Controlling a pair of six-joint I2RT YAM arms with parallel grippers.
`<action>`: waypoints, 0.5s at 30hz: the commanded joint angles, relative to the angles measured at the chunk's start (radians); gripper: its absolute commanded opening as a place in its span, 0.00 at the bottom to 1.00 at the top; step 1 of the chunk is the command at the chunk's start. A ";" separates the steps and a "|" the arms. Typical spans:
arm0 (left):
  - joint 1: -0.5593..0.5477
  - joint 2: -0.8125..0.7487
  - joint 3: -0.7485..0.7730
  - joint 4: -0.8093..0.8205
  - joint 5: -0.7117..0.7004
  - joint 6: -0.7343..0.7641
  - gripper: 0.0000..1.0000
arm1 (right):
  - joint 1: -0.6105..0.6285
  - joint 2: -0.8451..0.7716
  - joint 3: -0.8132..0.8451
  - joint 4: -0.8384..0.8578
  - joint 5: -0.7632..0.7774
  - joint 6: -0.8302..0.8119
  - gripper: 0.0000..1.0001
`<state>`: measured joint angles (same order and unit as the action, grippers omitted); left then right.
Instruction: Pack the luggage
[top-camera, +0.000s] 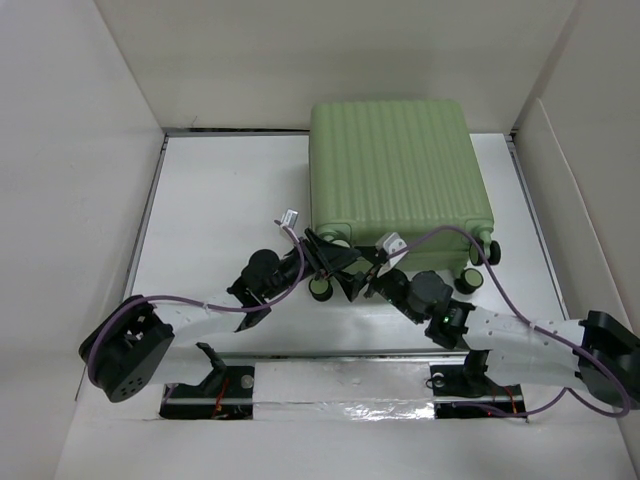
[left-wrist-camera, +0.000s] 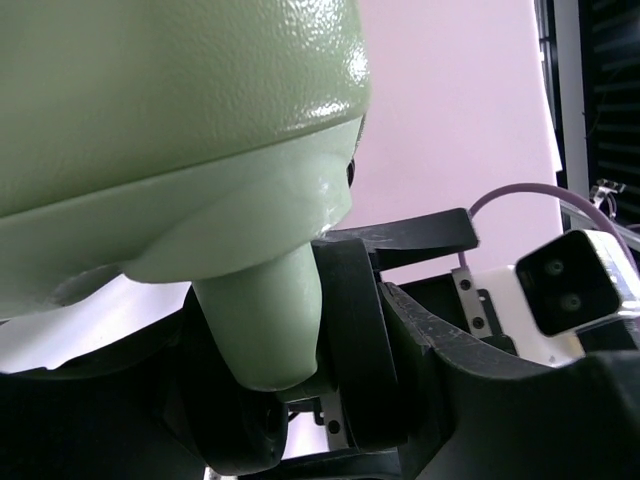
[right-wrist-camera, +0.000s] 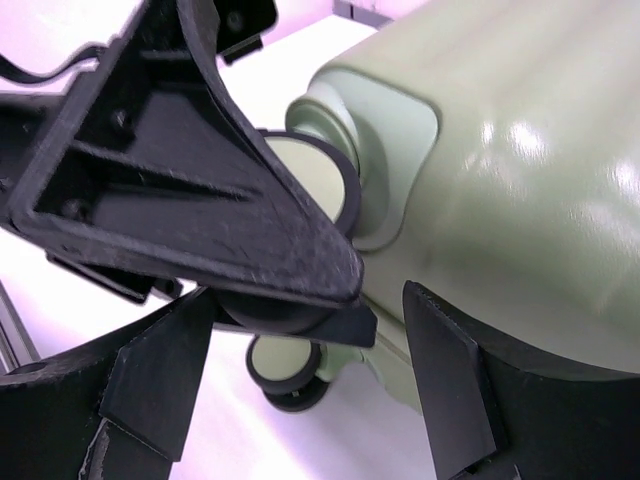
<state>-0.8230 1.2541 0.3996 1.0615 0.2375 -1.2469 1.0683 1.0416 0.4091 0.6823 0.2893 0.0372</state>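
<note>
The luggage (top-camera: 395, 170) is a light-green ribbed suitcase, lying flat and closed at the back of the table. It also shows in the left wrist view (left-wrist-camera: 150, 100) and the right wrist view (right-wrist-camera: 520, 170). My left gripper (top-camera: 330, 262) is at its near left corner. Its jaws (left-wrist-camera: 300, 370) close round the green stem of a caster wheel (left-wrist-camera: 350, 330). My right gripper (top-camera: 368, 268) is right beside it, open (right-wrist-camera: 300, 390). It straddles the left gripper's finger (right-wrist-camera: 200, 200) and the same corner, where two caster wheels (right-wrist-camera: 285, 365) show.
The white table (top-camera: 230, 190) is boxed in by white walls on the left, back and right. Two more caster wheels (top-camera: 468, 282) stick out at the suitcase's near right corner. The two arms crowd together at the near left corner.
</note>
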 joint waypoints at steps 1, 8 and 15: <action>-0.018 -0.091 0.008 0.178 0.036 0.009 0.40 | 0.001 0.009 0.071 0.164 0.002 -0.025 0.80; -0.008 -0.085 0.002 0.199 0.039 -0.002 0.41 | 0.001 -0.051 0.056 0.140 -0.061 0.012 0.80; -0.008 -0.084 0.008 0.238 0.088 -0.039 0.49 | 0.001 0.075 0.066 0.246 -0.009 0.003 0.75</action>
<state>-0.8219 1.2404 0.3874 1.0641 0.2298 -1.2804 1.0683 1.0695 0.4259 0.7624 0.2535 0.0414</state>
